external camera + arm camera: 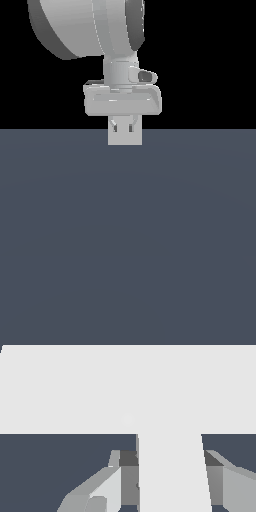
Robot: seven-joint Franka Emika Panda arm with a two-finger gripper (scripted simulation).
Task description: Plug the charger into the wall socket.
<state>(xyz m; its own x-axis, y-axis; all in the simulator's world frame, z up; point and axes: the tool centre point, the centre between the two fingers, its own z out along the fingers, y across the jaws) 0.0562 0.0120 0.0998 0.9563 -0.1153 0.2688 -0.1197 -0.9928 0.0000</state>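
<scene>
Floor [128,200]: flat, matte slate-blue
Wall socket [75,388]: broad pale plate, smooth, edge-on below my wrist
Charger [172,471]: plain off-white block, meeting the socket
My claw [123,128]: fingers clamped on the charger
Risk: a slight tilt could jam the hidden pins

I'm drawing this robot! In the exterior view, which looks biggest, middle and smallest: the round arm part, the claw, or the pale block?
1. Round arm part, biggest, even though it is cut off at the top.
2. Claw, with its wide body.
3. Pale block, clearly narrower than the claw.
</scene>
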